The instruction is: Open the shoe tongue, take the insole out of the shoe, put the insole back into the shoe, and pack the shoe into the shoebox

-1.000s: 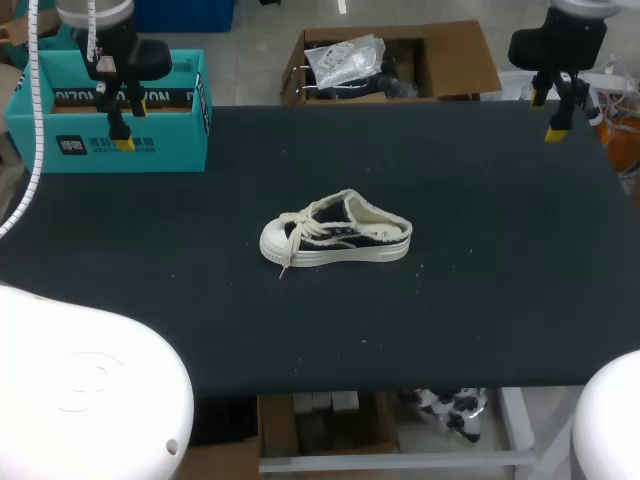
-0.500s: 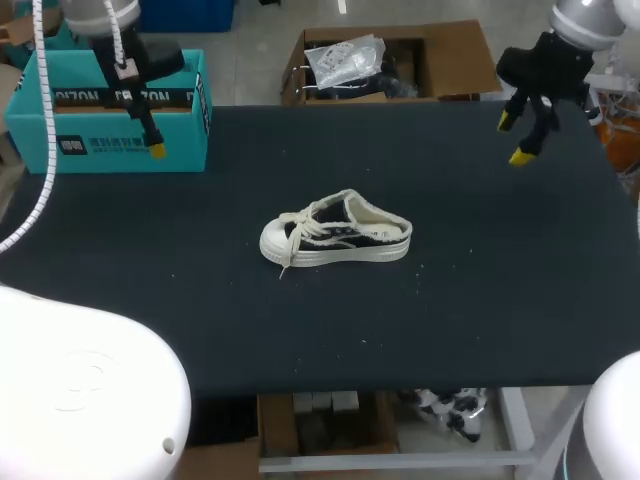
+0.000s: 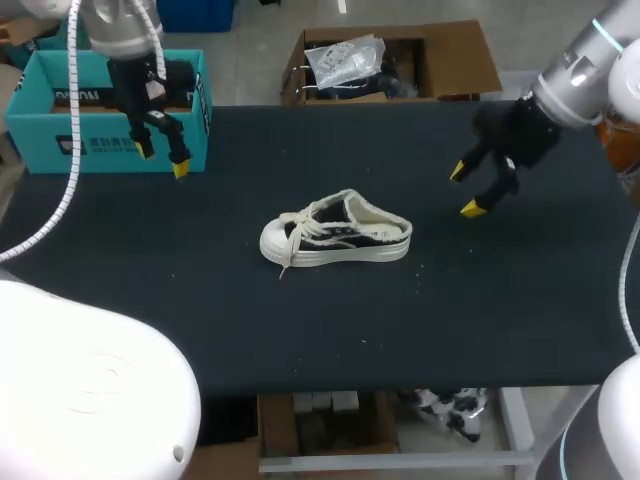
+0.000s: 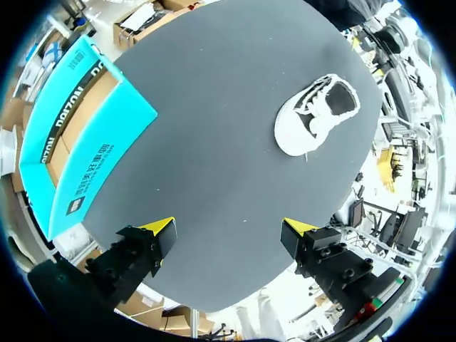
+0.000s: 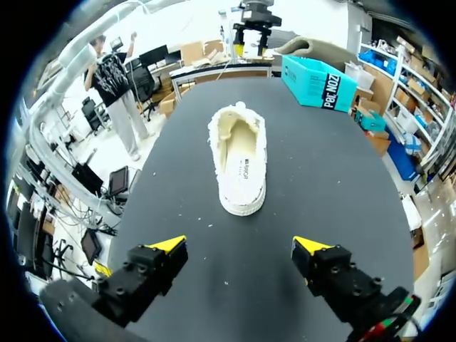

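A cream and black shoe (image 3: 336, 232) lies on its sole at the middle of the black table (image 3: 500, 300), toe pointing left, laces loose. The right wrist view looks at its heel end, and the pale insole (image 5: 241, 151) shows inside the shoe (image 5: 241, 158). A teal shoebox (image 3: 105, 110) stands open at the table's far left corner. My left gripper (image 3: 160, 158) hangs open just in front of the shoebox (image 4: 71, 153), with the shoe (image 4: 317, 114) well ahead of it. Open too, my right gripper (image 3: 467, 189) hovers right of the shoe's heel, nothing between its fingers.
A brown cardboard box (image 3: 400, 60) with a plastic-wrapped item stands just behind the table's far edge. Bare black tabletop surrounds the shoe on all sides.
Both arms have come down and inward from the far corners. The left gripper moved right past the shoebox front; the right gripper moved left toward the shoe's heel. The shoe has not moved.
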Controlling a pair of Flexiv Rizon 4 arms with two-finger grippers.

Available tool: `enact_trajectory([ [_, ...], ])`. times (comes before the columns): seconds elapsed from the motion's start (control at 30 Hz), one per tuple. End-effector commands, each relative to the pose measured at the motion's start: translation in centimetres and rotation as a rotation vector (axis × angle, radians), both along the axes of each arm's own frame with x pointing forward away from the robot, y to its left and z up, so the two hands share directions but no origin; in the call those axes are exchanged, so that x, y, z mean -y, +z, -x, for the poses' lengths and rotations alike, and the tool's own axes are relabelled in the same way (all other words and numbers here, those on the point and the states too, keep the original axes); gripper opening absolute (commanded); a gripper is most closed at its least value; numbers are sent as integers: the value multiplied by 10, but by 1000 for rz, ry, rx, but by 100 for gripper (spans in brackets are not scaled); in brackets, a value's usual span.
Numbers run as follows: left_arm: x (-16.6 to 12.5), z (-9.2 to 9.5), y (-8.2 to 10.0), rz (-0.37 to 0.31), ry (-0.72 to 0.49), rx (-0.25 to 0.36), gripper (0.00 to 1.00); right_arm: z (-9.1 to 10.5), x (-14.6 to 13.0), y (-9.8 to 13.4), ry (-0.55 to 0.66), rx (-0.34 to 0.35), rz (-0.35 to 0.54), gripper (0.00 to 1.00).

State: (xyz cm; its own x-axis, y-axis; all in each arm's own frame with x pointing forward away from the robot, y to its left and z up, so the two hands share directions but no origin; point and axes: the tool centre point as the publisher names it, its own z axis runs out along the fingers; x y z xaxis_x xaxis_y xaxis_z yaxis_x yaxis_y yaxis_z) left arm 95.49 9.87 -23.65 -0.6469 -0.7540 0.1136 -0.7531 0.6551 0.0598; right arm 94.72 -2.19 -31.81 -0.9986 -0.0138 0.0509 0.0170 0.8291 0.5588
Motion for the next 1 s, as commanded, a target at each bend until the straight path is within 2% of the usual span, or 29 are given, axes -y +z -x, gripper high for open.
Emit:
enact_trajectory([
  [0.03, 10, 0, 3, -39, 17, 2, 100, 5, -1, -9, -40, 62, -21, 100],
  [0.27, 10, 0, 3, -39, 17, 2, 100, 5, -1, -9, -40, 62, -21, 100],
  [0.3, 15, 0, 10, 4, 35, -23, 100, 5, -1, -9, -40, 62, -21, 100],
  [0.33, 23, 3, 12, 18, 95, -8, 100, 5, -1, -9, -40, 62, -21, 100],
  [0.43, 55, 17, 5, 0, 250, -8, 100, 6, -10, -19, -56, 52, -33, 100],
  [0.47, 65, 20, 3, 11, 327, -30, 100, 6, -14, -24, -65, 36, -49, 100],
  [0.53, 81, 20, 4, -6, 485, -29, 100, 7, -22, -33, -70, 40, -96, 100],
  [0.57, 88, 22, 4, 12, 511, -63, 100, 7, -25, -38, -74, 34, -117, 100],
  [0.6, 94, 24, 3, 6, 575, -53, 100, 7, -29, -43, -71, 41, -118, 100],
  [0.63, 101, 26, 2, -19, 644, -13, 100, 7, -34, -48, -74, 44, -137, 100],
  [0.7, 113, 31, 1, -22, 671, -26, 100, 8, -43, -56, -76, 53, -152, 100],
  [0.73, 121, 33, 0, -40, 736, 5, 100, 9, -47, -60, -69, 59, -175, 100],
  [0.83, 131, 35, 0, -40, 775, -11, 100, 9, -58, -69, -80, 52, -174, 100],
  [0.87, 137, 35, -1, -47, 817, 11, 100, 8, -62, -73, -89, 49, -176, 100],
  [0.9, 141, 36, -1, -50, 796, -15, 100, 8, -65, -76, -92, 48, -177, 100],
  [1.0, 153, 36, -5, -69, 812, -8, 100, 9, -73, -82, -100, 42, -200, 100],
])
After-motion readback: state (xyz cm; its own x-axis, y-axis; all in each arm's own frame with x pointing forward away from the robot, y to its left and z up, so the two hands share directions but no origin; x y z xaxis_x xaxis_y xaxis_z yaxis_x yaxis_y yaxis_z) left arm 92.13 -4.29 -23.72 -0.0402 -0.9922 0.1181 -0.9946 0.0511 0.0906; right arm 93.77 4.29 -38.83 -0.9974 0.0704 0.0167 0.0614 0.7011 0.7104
